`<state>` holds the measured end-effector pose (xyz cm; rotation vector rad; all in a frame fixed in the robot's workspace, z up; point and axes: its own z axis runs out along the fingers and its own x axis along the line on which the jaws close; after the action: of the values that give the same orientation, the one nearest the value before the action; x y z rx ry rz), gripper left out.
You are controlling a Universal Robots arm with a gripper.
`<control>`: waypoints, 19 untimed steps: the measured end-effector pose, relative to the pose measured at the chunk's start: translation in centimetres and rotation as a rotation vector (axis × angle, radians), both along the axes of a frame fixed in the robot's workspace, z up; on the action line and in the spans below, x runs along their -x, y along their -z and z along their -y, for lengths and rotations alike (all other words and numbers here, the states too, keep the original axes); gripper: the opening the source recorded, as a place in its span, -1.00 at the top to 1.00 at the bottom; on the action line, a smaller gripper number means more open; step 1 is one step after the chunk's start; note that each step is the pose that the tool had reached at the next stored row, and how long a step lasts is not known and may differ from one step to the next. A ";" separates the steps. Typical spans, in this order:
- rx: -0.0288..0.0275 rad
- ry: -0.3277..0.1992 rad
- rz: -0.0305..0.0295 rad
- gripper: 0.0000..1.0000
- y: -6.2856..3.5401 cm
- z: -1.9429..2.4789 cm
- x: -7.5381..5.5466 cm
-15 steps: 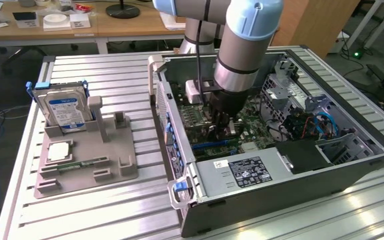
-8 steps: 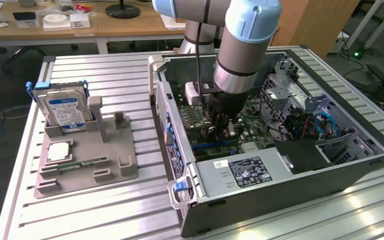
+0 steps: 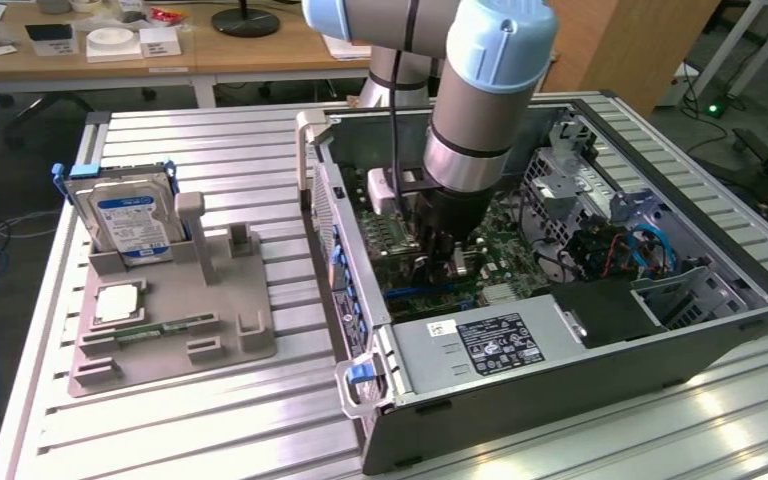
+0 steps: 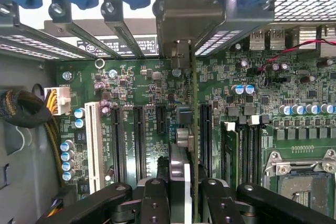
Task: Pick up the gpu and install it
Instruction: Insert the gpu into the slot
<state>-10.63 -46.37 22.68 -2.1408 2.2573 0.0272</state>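
Exterior view: the robot arm point(image 3: 491, 110) is seen reaching down into an open computer case point(image 3: 651, 340) that lies on its side on a metal table point(image 3: 224, 430). The gripper point(image 3: 440, 262) is low inside the case, just above the green motherboard point(image 3: 518, 245). A grey power supply point(image 3: 491, 345) with a black label is seen at the near end of the case. On the exterior view's left, a grey holder tray point(image 3: 224, 340) is set on the table, well apart from the case. A silver hard drive point(image 3: 124, 220) with a blue and white label is stood upright in that tray, and a thin green memory stick point(image 3: 168, 328) is laid flat in it. In the wrist view, the gripper point(image 4: 185, 182) is seen with its black fingers point(image 4: 155, 203) closed only part of the way, pressed on both sides of the gpu point(image 4: 192, 129). The gpu is held on its edge, so only a thin line is seen, running from the fingers toward the back wall of the case. Its metal end bracket point(image 4: 181, 53) is seen up against the slot openings in that wall. The gpu is lined up between the long black card slots point(image 4: 139, 140) of the motherboard point(image 4: 262, 108). Whether the gpu is pushed all the way into a slot cannot be told.
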 end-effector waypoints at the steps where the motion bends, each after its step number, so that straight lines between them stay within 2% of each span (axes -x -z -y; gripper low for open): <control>1: 0.0002 0.000 -0.0001 0.44 0.06 0.00 0.0; 11: 0.0001 0.000 -0.0001 0.44 0.21 0.00 0.0; 19: 0.0001 0.000 -0.0001 0.44 -0.12 0.00 0.1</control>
<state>-10.70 -46.37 22.79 -2.1406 2.2577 0.0271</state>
